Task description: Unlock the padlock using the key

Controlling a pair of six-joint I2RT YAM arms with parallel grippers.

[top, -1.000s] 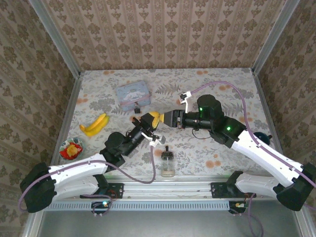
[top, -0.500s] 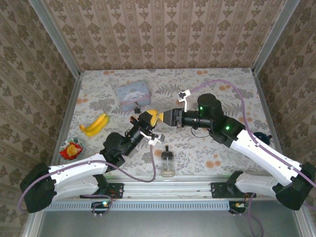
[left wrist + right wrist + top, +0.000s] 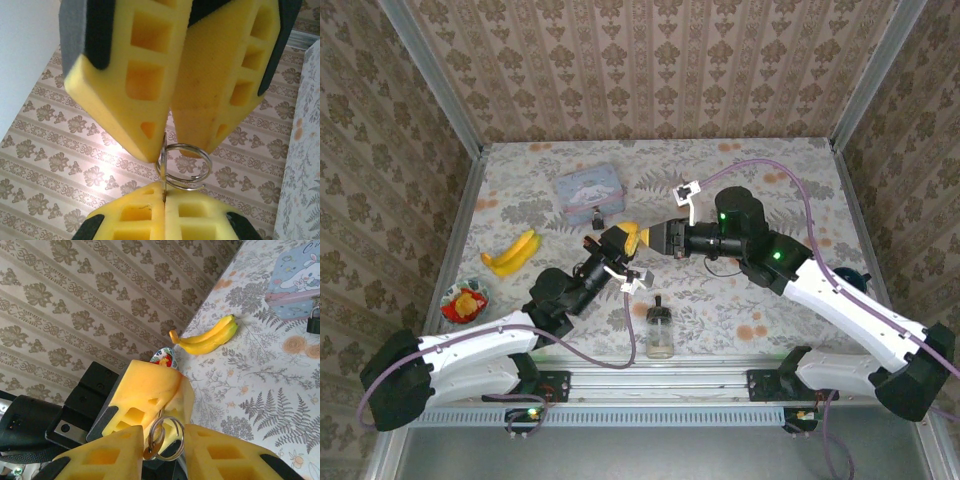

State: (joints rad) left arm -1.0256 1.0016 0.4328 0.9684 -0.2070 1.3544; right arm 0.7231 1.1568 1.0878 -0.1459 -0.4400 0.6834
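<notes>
Top external view: the left gripper (image 3: 623,240) and the right gripper (image 3: 655,237) are seen tip to tip above the middle of the table (image 3: 770,170). The padlock (image 3: 599,218) is found on the tabletop just in front of the pale blue tin (image 3: 588,188), apart from both grippers and not held. A bunch of bananas (image 3: 512,253) is noted to the left. A small patterned bowl (image 3: 466,303) lies nearer the left edge, and a glass bottle (image 3: 660,335) with a black cap stands near the front rail.

Left wrist view: the yellow fingers (image 3: 125,90) of the left gripper are pressed together. The key (image 3: 163,175) is pinched between their tips and seen edge-on as a thin metal strip. A wire key ring (image 3: 182,161) hangs from it. Below, the left gripper's two pads (image 3: 135,215) are seen meeting in a thin seam around the lower end of the strip.

Right wrist view: the right gripper's fingers (image 3: 100,457) are seen on either side of the ring, with a narrow gap between them. Whether a firm grip on the key has been made cannot be told. The padlock is seen at the right edge, upright against the tin's front.
</notes>
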